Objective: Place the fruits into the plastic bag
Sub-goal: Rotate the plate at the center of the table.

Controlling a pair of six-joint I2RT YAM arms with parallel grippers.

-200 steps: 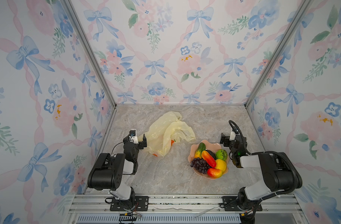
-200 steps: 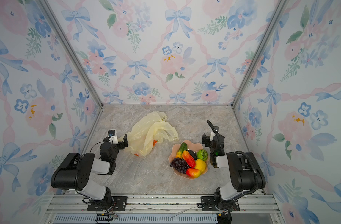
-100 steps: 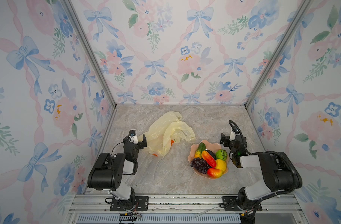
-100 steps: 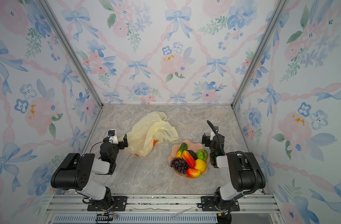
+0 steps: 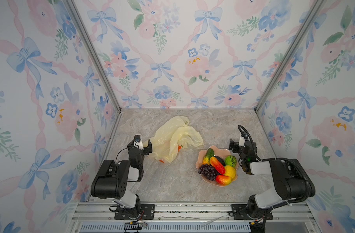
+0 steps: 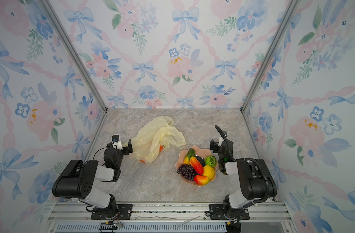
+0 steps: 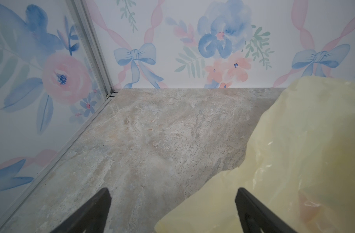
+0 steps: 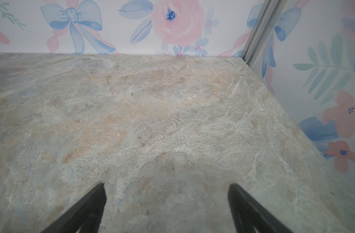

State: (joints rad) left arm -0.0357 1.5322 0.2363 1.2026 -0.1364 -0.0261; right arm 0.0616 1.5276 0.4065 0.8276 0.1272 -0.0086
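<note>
Left-centre on the marbled tabletop [image 5: 172,187]: plastic bag [image 5: 172,137] in a loose crumpled heap. Pale yellow, translucent, orange print showing on its near side.

Right of the bag, a little nearer and apart from it: salmon-pink scalloped bowl [image 5: 223,151] holding all the fruits in view.
- grape bunch [image 5: 207,171] at the near-left edge
- cucumber [image 5: 207,155] tilted along the far-left rim
- mango [image 5: 217,165] across the middle
- dark avocado [image 5: 219,159] half hidden behind the mango
- bumpy green ball [image 5: 230,160] at far right
- lemon [image 5: 230,171] just nearer than the ball
- second mango [image 5: 223,179] nearest of all

Left gripper [image 5: 140,145] sits low at the bag's left edge, jaws spread wide, nothing clasped. The left wrist view shows a corner of the bag reaching in between the fingers. Whether the plastic touches the inner finger cannot be told.

Right gripper [image 5: 240,143] sits low just beyond the bowl's far-right rim. Jaws likewise wide apart and empty, with only tabletop between them in the right wrist view.
</note>
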